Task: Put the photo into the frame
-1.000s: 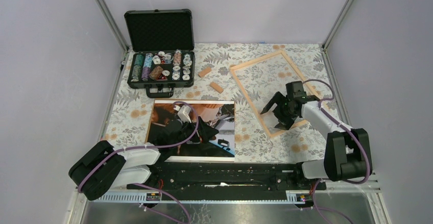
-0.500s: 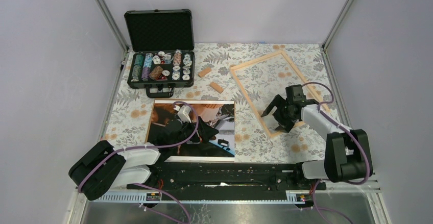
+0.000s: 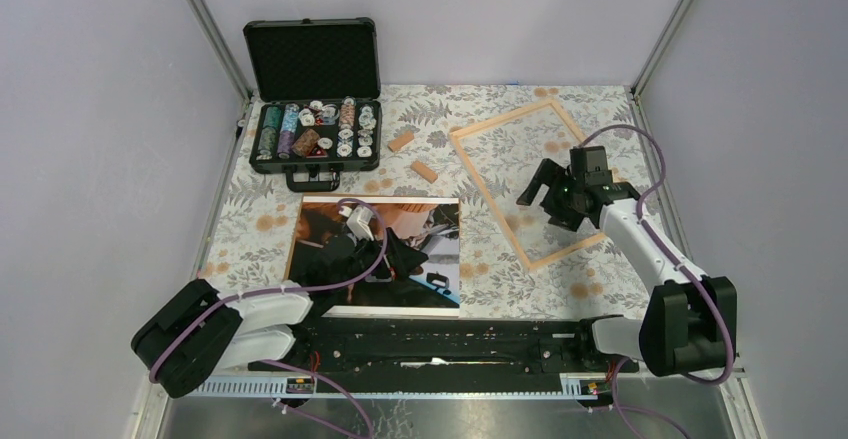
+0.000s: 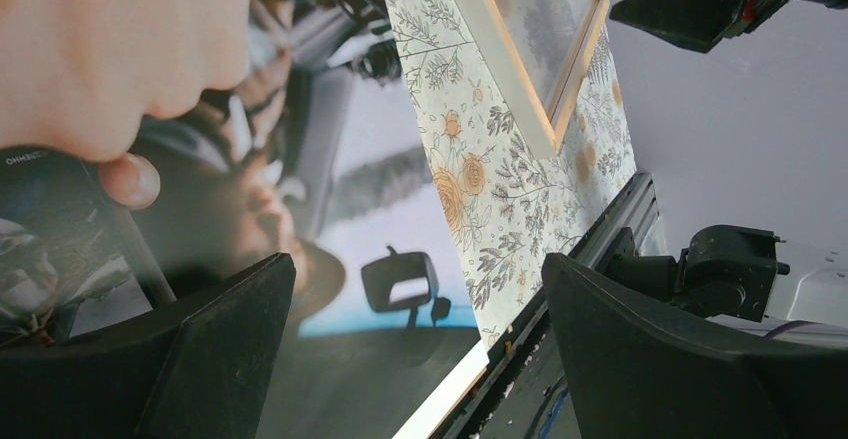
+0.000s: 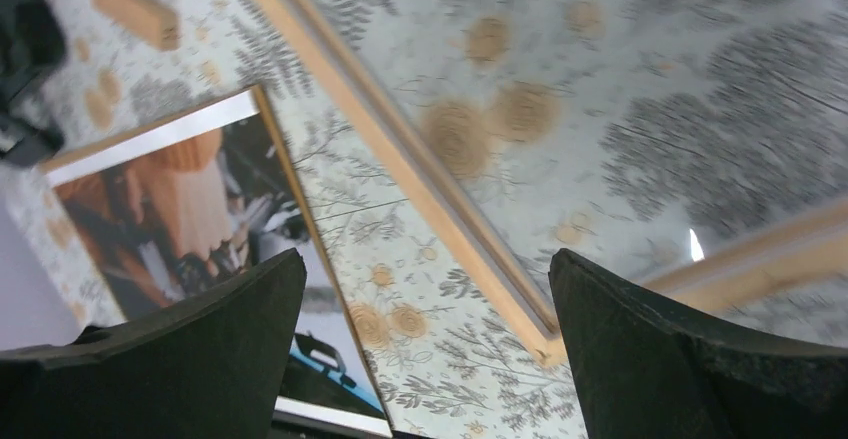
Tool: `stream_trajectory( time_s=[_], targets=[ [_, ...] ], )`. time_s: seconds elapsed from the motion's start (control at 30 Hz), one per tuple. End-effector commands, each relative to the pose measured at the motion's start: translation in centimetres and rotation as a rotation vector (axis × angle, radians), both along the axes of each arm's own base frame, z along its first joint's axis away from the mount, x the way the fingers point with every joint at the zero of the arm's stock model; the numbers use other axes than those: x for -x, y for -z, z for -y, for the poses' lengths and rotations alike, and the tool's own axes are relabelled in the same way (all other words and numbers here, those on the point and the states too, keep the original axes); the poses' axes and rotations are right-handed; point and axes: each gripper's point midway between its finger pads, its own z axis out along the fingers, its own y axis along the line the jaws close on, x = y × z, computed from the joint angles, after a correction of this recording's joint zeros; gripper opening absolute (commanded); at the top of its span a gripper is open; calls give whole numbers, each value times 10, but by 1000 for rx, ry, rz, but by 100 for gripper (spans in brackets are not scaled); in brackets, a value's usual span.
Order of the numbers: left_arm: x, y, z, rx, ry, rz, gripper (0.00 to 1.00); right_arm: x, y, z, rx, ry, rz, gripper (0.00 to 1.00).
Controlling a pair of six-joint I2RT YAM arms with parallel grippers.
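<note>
Far left, at the back of the table (image 3: pixel 250 224), an open black case (image 3: pixel 312 129) of chips. In front of it and to the right, the photo (image 3: pixel 415 229) lies flat, picture side up, at the near edge. My left hand (image 4: pixel 415 269) is low over it, fingers spread wide and gripping nothing. I can't tell whether the tips touch the print. Moving right, two small wood blocks (image 3: pixel 401 141) lie apart on the floral cloth, between the case and the frame. The frame (image 3: pixel 500 199) lies flat on the right side of the table, turned at an angle. It is well clear of the photo, with cloth showing between them and through its middle. My right hand (image 5: pixel 425 269) hangs above the frame's near end, fingers fully apart and holding nothing. From the wrist I look down on the frame's long left strip and near corner.
</note>
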Motion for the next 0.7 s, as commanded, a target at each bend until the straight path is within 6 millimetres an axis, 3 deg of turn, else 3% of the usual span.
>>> stream_trajectory(
  time_s=[0.0,0.13,0.3,0.4,0.47,0.67],
  targets=[
    [-4,-10,-1,4,-3,45,99,-12,-17,-51,-161,-273,122,100],
    [-14,-24,-3,-59,-25,58,99,4,-12,-107,-206,-473,122,100],
    [-33,-39,-26,-185,-168,47,99,38,1,-167,-401,-568,91,99],
    [-40,-23,-46,-215,-299,-33,99,49,13,-182,-468,-561,33,87],
    [-38,-11,-48,-209,-314,-96,99,59,23,-184,-486,-540,-17,82],
    [-31,2,-38,-133,-285,-132,99,101,52,-185,-468,-568,-125,82]
  ],
)
